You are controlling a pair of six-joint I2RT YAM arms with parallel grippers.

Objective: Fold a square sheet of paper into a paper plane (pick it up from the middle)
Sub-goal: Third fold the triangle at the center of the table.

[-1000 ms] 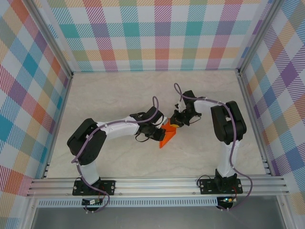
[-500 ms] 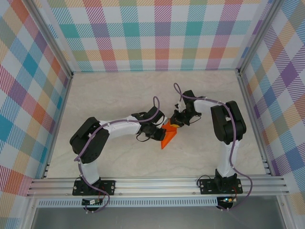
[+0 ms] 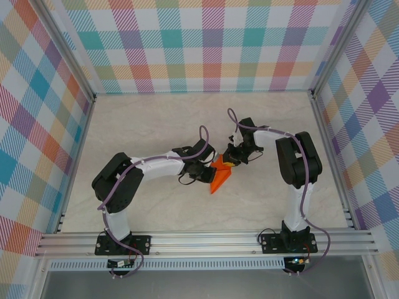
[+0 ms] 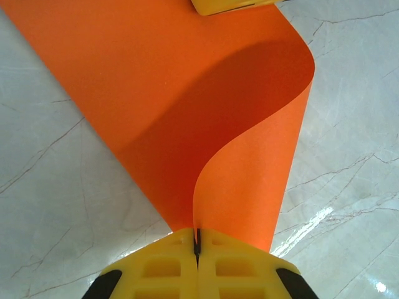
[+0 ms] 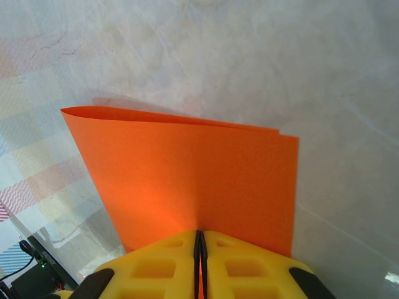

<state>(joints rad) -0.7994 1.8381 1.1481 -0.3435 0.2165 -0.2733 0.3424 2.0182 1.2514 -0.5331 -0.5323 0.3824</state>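
The square sheet of paper (image 3: pixel 221 177) is bright orange and hangs doubled over between both arms above the middle of the table. My left gripper (image 3: pixel 208 174) is shut on its near-left edge; in the left wrist view the paper (image 4: pixel 187 112) curls out of my left gripper (image 4: pixel 197 242) in a loose loop. My right gripper (image 3: pixel 229 160) is slightly open around the far-right edge; in the right wrist view the folded sheet (image 5: pixel 187 180) stands straight out of my right gripper (image 5: pixel 199 249), its two layers nearly aligned. A yellow fingertip (image 4: pixel 230 5) of the right gripper shows in the left wrist view.
A pale marble tabletop (image 3: pixel 156 124) lies under the paper. Plaid walls (image 3: pixel 206 43) enclose the back and both sides. An aluminium rail (image 3: pixel 206 242) runs along the near edge by the arm bases.
The left arm has crept slightly to the right with the paper, and the sheet's lower tip has shifted a little. Both grippers' openings stay unchanged.
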